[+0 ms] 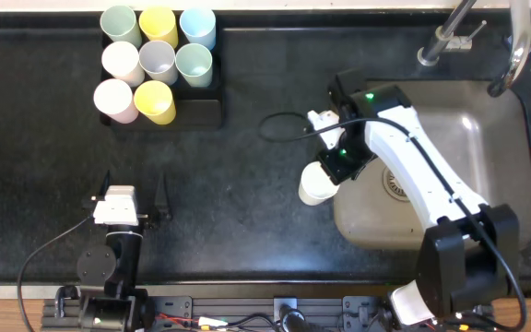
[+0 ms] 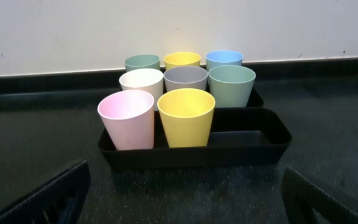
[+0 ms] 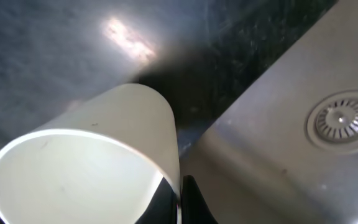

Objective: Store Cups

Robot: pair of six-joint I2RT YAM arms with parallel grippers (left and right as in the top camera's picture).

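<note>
A black tray at the back left holds several upright cups in green, yellow, blue, white, grey and pink; its front right slot is bare. My left gripper is held open above the counter in front of the tray, fingers spread wide with nothing between them. My right gripper is shut on the rim of a white cup, held tilted over the counter just left of the sink's edge. In the right wrist view the white cup has its mouth toward the camera, one finger against its rim.
A steel sink with a drain lies at the right, with a faucet behind it. A black cable loops above the dark counter beside the right arm.
</note>
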